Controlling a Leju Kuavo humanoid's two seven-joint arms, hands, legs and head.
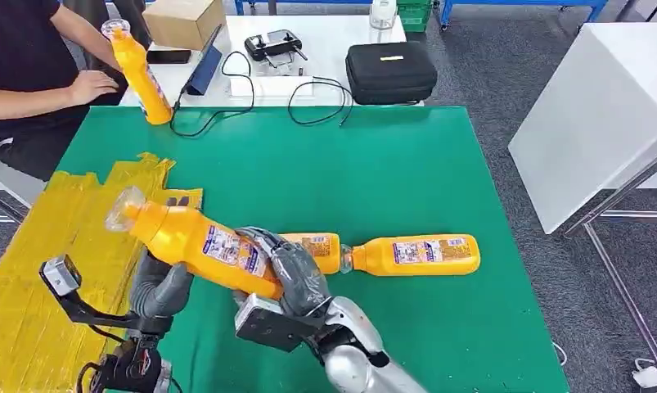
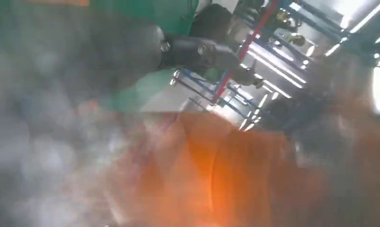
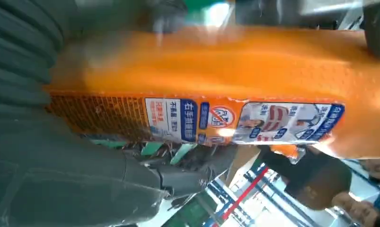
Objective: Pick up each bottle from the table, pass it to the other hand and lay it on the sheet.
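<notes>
Four orange bottles are out, and the one that matters is the held bottle [image 1: 198, 243], up off the counter [image 1: 374, 172] and tilted, its clear cap toward the yellow sheet [image 1: 38, 270] and its base toward the robot's right. The right hand [image 1: 296, 274] wraps around its base end, fingers closed over the label; in the right wrist view that label and the orange body [image 3: 225, 71] sit tight against the grey palm. The left hand [image 1: 163, 286] is just under the bottle's middle, thumb and fingers cupped up at it, but from where I stand I cannot tell whether they have closed on it or merely touch it; the left wrist view gives a blurred orange mass [image 2: 216, 175] very close to the camera and no more. My reading is that this is the hand-over itself, right to left. The next move would call for the left hand to take a firm hold before the right lets go, since the smooth bottle could roll or drop, and then a swing over to the sheet to lay it flat. A second and a third bottle [image 1: 415, 255] lie on their sides on the green counter just behind the right hand, and a fourth bottle [image 1: 141, 74] stands at the far edge beside a seated person's hand [image 1: 92, 84].
</notes>
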